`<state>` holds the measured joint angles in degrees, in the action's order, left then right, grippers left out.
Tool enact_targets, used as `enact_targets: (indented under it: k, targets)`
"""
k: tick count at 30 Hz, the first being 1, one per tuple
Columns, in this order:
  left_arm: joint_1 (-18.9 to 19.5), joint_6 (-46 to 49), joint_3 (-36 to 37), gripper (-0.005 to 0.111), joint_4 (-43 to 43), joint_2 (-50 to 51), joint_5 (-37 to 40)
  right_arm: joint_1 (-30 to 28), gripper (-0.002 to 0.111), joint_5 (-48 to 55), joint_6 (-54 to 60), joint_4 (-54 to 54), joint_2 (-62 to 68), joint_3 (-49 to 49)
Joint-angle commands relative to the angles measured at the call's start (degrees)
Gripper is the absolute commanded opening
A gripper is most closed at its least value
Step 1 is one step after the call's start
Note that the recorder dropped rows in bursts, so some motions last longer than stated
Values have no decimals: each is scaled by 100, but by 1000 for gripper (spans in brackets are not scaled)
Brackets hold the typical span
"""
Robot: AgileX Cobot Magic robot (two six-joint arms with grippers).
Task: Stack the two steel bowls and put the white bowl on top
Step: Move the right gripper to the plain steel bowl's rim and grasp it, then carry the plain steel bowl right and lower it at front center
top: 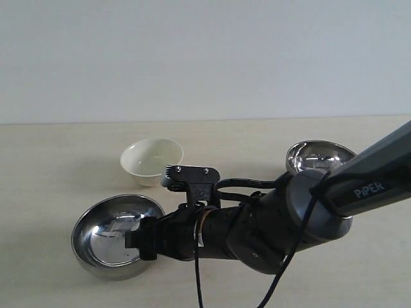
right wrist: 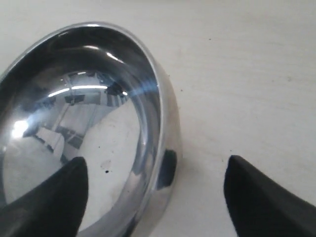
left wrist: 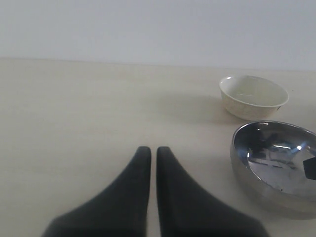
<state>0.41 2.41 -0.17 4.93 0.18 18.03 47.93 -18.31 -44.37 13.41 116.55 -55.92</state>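
Astride the front steel bowl [right wrist: 168,113], right jaws gape; left jaws together.

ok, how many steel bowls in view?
2: near steel bowl front left, rim inside the open right gripper; far steel bowl back right, partly behind that arm.

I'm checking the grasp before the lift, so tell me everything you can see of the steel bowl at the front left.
The front steel bowl is round, smooth-sided and mirror-bright, reflecting the room. It sits upright on the table, apart from the white bowl behind. The open right gripper straddles its rim, one finger inside, one outside; whether they touch is unclear.
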Motion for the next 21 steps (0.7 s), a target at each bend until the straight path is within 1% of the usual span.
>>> enact_targets:
  k: [1, 2, 3, 4, 5, 12, 16, 18, 20, 21]
  targets:
    - [-29, -27, 17, 4, 0, -18, -43, 1, 37, -22, -71, 22, 11, -18]
    - [-29, -27, 17, 4, 0, -18, -43, 1, 27, -22, -71, 22, 11, -18]
    - [-29, -27, 17, 4, 0, -18, -43, 1, 11, -22, -71, 60, 11, -18]
    - [-29, -27, 17, 4, 0, -18, -43, 1, 4, -22, -71, 71, 11, -18]
    - [-29, -27, 17, 4, 0, -18, -43, 1, 0, -56, -57, 80, 11, -18]
    - [-29, -27, 17, 4, 0, -18, -43, 1, 0, 36, -47, 122, -141, -18]
    - [-29, -27, 17, 4, 0, -18, -43, -43, 0, 846, 402, 192, -729, -18]
    - [-29, -27, 17, 4, 0, -18, -43, -186, 0, 1630, 619, 192, -1280, -18]
    - [-29, -27, 17, 4, 0, -18, -43, -355, 0, 2212, 910, 192, -1687, -18]
    - [-29, -27, 17, 4, 0, -18, -43, -422, 0, 2345, 960, 192, -1786, -18]
